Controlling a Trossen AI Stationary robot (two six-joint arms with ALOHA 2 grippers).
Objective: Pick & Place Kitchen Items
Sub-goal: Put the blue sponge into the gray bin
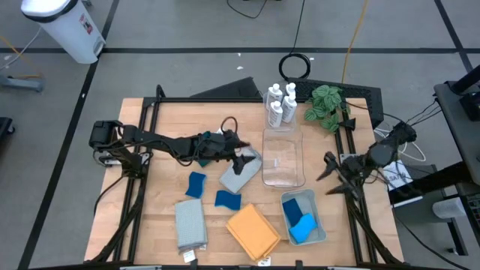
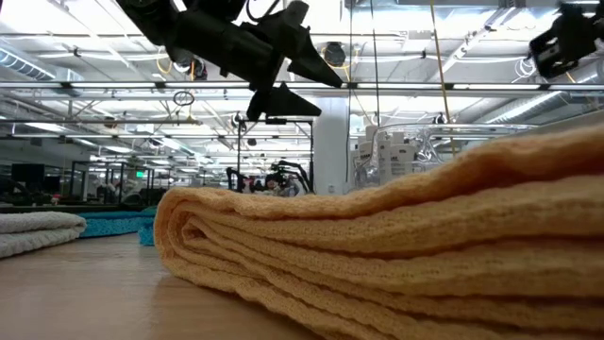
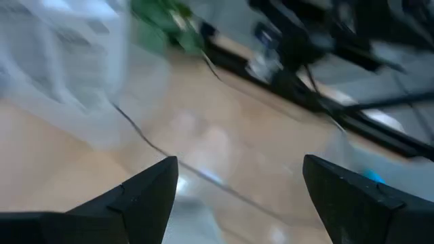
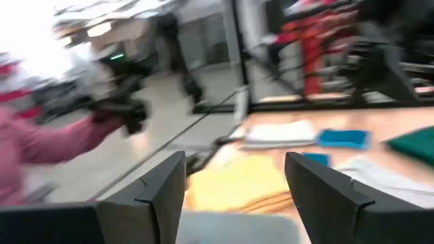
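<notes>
Table [image 1: 161, 161] | clear bin [image 1: 283, 159] empty at centre | grey cloth [image 1: 238, 174] beside bin | left gripper [image 1: 241, 158] above cloth, jaws wide, empty | right gripper [image 1: 328, 178] moving at edge, parted, empty | step: moving away from cloth; next: draw back left, leave cloth lying.

bottles [image 1: 280, 103]: four, white, upright, clustered at the counter's far edge
sponges: two blue [image 1: 196, 184] [image 1: 227, 199] on the counter, more in the tray
cloths: grey folded [image 1: 190, 223]; orange folded [image 1: 253, 232]; grey [image 1: 240, 172], rumpled, mid-counter
</notes>
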